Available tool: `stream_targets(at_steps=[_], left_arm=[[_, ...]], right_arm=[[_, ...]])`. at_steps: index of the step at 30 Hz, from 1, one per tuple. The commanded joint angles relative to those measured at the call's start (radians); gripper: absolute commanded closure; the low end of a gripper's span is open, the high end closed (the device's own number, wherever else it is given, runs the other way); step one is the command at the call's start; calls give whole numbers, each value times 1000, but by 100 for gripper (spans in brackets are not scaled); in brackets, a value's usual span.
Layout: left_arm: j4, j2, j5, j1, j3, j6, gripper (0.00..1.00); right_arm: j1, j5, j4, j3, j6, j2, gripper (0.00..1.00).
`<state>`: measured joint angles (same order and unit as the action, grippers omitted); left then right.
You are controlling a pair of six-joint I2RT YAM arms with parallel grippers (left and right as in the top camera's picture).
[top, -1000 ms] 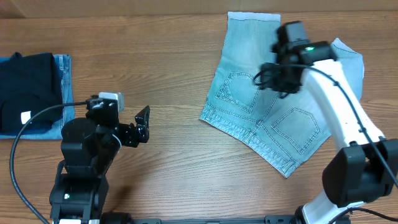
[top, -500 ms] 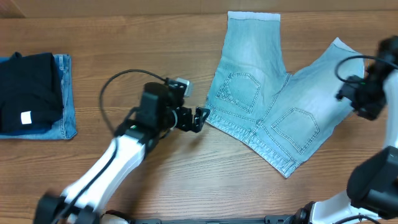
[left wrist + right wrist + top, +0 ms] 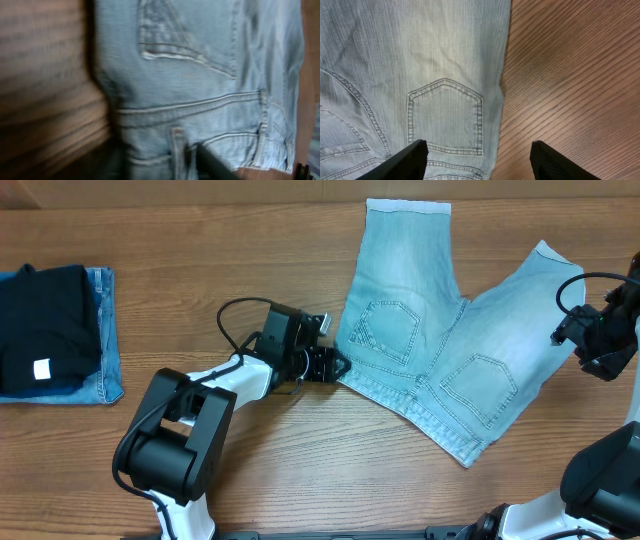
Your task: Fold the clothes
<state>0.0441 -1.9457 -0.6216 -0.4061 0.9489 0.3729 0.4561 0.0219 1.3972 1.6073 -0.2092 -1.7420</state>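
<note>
Shorts [image 3: 430,330] waistband blurred at left hand [image 3: 335,366], pinching or not cannot tell; right hand [image 3: 479,161] spread, fingers [image 3: 407,162] cut off

We log shorts [image 3: 430,350] pale washed blue with faded streaks; counter [image 3: 250,480] brown, wood-grained; garment [image 3: 45,325] black, tag [image 3: 41,369] white; denim [image 3: 107,365] mid-blue.

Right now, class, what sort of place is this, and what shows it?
Probably a robot lab bench for laundry practice: two robot arms at a wooden table, light denim shorts spread out, and folded clothes stacked at the left edge.
</note>
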Motion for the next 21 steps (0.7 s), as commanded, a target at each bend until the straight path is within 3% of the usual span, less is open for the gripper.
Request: stream_targets(at_steps=[1, 6, 10, 15, 16, 17, 20, 21], left_arm=[[-7, -15, -42, -1, -4, 17, 96], [-47, 60, -40, 89, 12, 14, 96], [-94, 208, 85, 304, 51, -14, 96], [-217, 246, 165, 558, 230, -59, 96], [-241, 246, 154, 602, 271, -58, 81], [-262, 246, 132, 623, 297, -59, 58], [-343, 246, 47, 649, 344, -68, 36], [-375, 246, 20, 647, 345, -88, 23]], right_arm=[[0, 3, -3, 24, 1, 27, 30], [0, 3, -3, 24, 1, 27, 30], [0, 3, -3, 24, 1, 27, 30], [0, 6, -2, 24, 1, 27, 30], [-1, 6, 0, 24, 1, 27, 30], [0, 6, 0, 24, 1, 27, 30], [-1, 22, 0, 24, 1, 27, 30], [-2, 30, 0, 24, 2, 27, 30]])
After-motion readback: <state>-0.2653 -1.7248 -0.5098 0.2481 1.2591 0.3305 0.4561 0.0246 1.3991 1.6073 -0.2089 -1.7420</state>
